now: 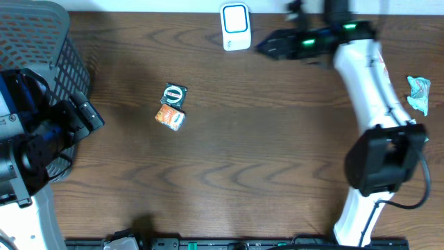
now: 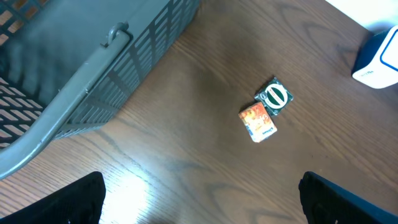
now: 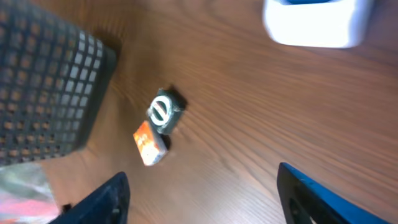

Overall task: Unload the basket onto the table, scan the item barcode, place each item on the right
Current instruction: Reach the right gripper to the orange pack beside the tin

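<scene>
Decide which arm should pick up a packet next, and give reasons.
Probably right: the right gripper, open, faces the orange packet and green packet across bare table; the left gripper is still and higher up, beside the basket.

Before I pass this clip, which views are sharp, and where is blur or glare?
Overhead: sharp, evenly lit. Left wrist: sharp, with bright glare on the table near the bottom edge. Right wrist: blurred throughout; the white scanner and orange packet look soft.

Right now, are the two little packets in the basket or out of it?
Out. The orange packet and the green packet lie together on the wooden table, apart from the grey basket.
</scene>
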`<state>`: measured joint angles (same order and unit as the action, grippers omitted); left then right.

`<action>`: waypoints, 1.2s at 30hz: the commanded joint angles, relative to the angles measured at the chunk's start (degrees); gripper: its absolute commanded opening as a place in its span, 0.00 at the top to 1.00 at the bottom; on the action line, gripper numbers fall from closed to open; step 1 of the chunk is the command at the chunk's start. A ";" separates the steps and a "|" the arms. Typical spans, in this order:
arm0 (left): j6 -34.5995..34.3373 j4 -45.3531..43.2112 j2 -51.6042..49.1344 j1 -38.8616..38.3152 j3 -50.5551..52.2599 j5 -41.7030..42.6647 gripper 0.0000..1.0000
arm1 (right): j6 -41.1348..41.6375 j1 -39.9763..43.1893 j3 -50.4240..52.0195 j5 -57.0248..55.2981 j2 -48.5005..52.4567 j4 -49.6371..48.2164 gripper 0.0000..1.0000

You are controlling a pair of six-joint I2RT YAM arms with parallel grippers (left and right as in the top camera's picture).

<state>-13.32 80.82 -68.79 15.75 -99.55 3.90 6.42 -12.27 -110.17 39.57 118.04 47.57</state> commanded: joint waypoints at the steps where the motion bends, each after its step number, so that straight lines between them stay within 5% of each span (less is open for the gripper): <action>1: -0.09 0.13 -0.02 0.31 0.50 -0.52 0.02 | 4.26 -9.31 0.15 -12.76 1.49 -2.40 0.33; 13: -0.09 0.13 -0.02 0.31 0.50 -0.52 0.02 | 4.24 -30.01 0.15 -26.16 14.43 -18.03 0.36; 18: -0.09 0.13 -0.02 0.31 0.50 -0.52 0.02 | 4.33 -31.45 0.15 -25.88 18.34 -17.97 0.59; 22: -0.09 0.13 -0.02 0.31 0.50 -0.52 0.02 | 4.33 -31.69 0.13 -25.90 18.97 -13.18 0.88; 26: -0.09 0.13 -0.02 0.31 0.50 -0.52 0.03 | 4.35 -31.58 0.13 -25.92 18.12 -7.52 0.96; 34: -0.09 0.13 -0.02 0.31 0.50 -0.52 0.02 | 10.84 -30.05 0.11 -29.31 12.44 11.69 0.99; 36: -0.09 0.13 -0.02 0.31 0.50 -0.52 0.02 | 12.94 -29.55 0.11 -32.74 10.25 15.89 0.86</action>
<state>-13.32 80.84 -68.79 15.75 -99.55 3.92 14.83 -43.03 -110.15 12.16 133.19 60.75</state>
